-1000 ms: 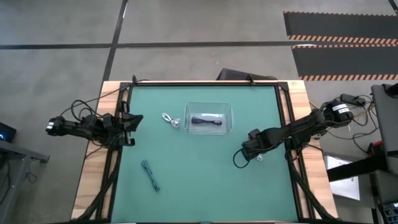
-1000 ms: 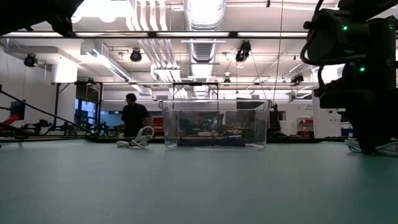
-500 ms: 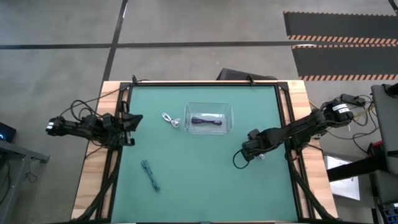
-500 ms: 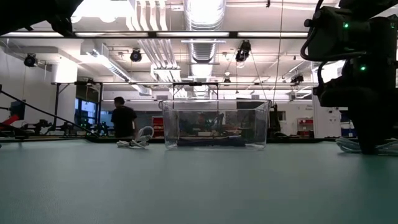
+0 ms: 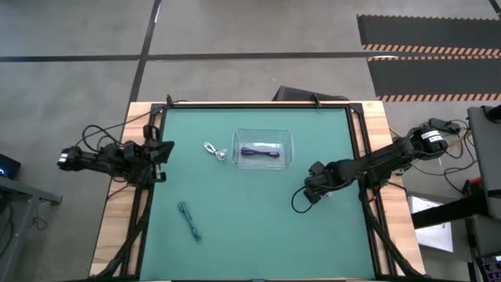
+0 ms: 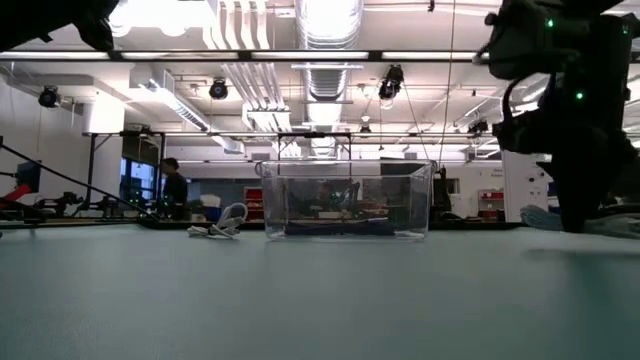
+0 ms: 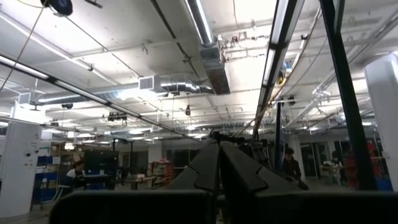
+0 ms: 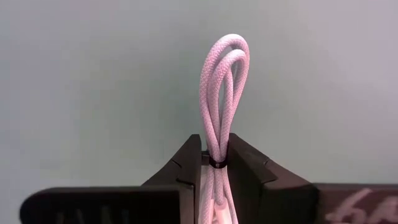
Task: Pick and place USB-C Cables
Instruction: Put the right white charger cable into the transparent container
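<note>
Taking the clear box [image 5: 262, 149] as my landmark: far to its left, at the table's left edge, my left gripper [image 5: 162, 150] waits with its fingers [image 7: 217, 167] pressed together on nothing. Just left of the box lies a white cable [image 5: 214, 150]; a teal cable [image 5: 189, 220] lies well in front and to the left. A dark purple cable [image 5: 261, 153] sits inside the box. To the front right, my right gripper [image 5: 310, 190] has just closed: a second ago the jaws stood apart over the second white cable [image 8: 222, 93], now they clamp its folded bundle. So the pick looks made; lifting and carrying to the box come next.
</note>
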`<state>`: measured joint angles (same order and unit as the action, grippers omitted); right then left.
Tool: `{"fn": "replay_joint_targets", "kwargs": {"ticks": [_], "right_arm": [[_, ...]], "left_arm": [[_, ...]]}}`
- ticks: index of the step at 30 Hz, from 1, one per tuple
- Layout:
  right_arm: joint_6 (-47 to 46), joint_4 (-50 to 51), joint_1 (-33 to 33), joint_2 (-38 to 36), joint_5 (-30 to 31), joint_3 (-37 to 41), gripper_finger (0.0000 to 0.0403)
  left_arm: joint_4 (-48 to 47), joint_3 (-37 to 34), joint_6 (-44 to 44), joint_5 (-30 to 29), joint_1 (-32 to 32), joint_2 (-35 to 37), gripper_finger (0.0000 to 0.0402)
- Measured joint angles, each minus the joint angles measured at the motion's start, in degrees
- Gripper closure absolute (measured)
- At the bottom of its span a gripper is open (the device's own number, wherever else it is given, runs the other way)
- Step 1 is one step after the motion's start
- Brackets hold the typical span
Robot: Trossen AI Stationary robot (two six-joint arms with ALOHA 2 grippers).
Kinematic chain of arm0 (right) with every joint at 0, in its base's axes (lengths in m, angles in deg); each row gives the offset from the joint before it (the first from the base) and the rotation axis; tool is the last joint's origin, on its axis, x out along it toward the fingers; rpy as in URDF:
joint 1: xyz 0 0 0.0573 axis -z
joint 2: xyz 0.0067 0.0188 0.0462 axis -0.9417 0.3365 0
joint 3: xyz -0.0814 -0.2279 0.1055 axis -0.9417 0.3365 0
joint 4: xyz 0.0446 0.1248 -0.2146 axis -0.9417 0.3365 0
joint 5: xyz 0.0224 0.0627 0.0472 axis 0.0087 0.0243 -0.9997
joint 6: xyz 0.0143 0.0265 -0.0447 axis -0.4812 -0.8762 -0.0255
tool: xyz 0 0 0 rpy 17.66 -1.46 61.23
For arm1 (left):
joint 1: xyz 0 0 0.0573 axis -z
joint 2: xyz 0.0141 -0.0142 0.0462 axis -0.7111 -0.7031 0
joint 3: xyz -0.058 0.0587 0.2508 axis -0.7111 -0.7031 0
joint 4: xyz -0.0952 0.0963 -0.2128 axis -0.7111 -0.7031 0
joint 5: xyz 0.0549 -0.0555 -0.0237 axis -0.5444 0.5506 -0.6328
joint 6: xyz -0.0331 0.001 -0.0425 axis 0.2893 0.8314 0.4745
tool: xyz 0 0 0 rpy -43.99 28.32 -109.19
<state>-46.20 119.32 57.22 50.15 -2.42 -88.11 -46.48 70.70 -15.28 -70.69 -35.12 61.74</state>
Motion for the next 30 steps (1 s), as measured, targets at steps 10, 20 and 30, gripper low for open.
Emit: {"fn": "replay_joint_targets", "kwargs": {"ticks": [10,20,30], "right_arm": [[7.74,-2.07,-3.82,-3.33,-3.27,-2.95,0.0359],[18.26,-17.75,-5.76,-5.24,-0.67,-2.63,0.0359],[37.86,-36.28,-5.74,-5.34,5.17,-2.52,0.0359]], "left_arm": [[7.46,1.79,0.01,0.18,-0.01,-6.95,0.0402],[12.05,6.17,0.03,0.22,-0.01,-18.83,0.0402],[13.33,12.24,0.19,0.22,-0.01,-30.45,0.0402]]}}
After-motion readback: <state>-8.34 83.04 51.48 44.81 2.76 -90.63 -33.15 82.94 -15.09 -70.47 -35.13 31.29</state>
